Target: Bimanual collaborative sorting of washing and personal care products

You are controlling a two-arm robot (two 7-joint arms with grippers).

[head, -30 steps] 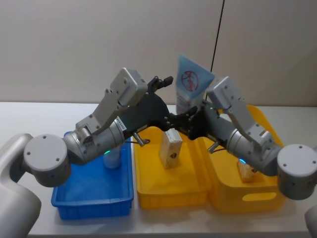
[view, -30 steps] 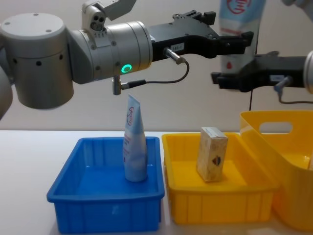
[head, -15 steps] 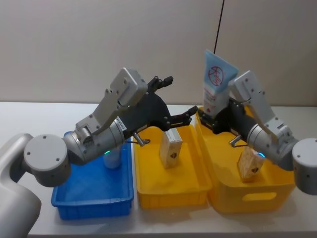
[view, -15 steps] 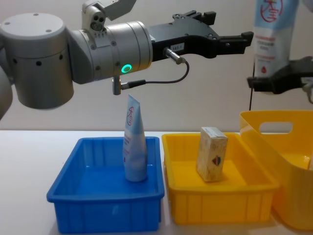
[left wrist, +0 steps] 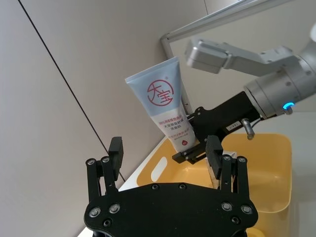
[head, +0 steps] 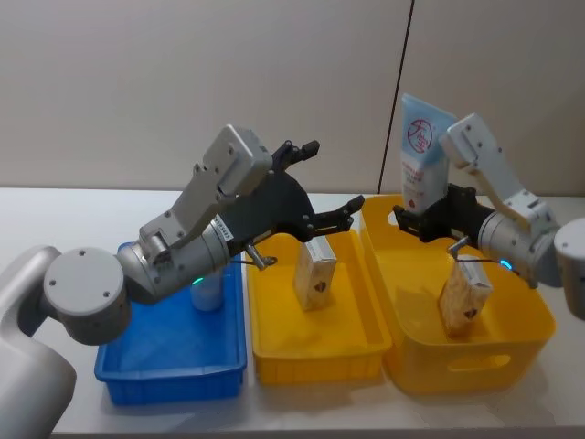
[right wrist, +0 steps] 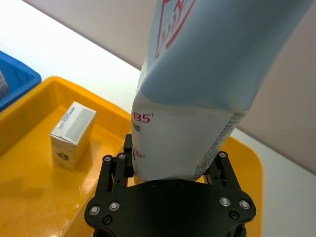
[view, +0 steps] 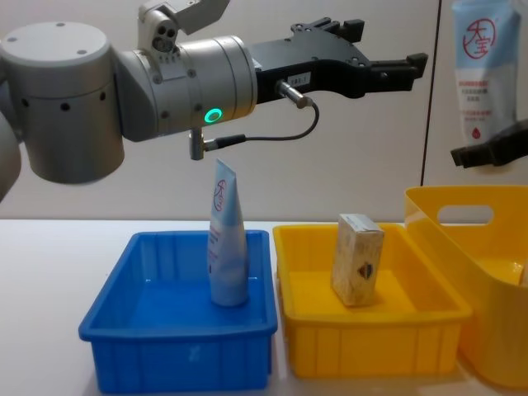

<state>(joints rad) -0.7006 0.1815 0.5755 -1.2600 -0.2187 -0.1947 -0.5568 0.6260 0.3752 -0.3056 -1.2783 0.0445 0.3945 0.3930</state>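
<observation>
**Pouch handed off, now over the right-hand bin**

Your right gripper (head: 422,216) has carried the light-blue pouch (head: 422,151) away from the meeting point above the middle yellow bin (head: 274,352). A second ago the pouch sat between both grippers; now it hangs upright over the larger yellow bin (head: 530,315) on the right, pinched at its lower end by the right fingers.

Your left gripper (head: 353,205) has stayed where it was, above the middle bin, with its fingers apart and nothing in them, as the left wrist view confirms.

That reads as the handover being done; lowering and releasing the pouch looks like the remaining step.

One beige carton (head: 315,274) stands in the middle bin, another carton (head: 462,300) in the right bin below the pouch, and the blue-white tube (view: 226,243) stands in the blue bin (view: 115,318).

Watch the carton underneath as you lower.
</observation>
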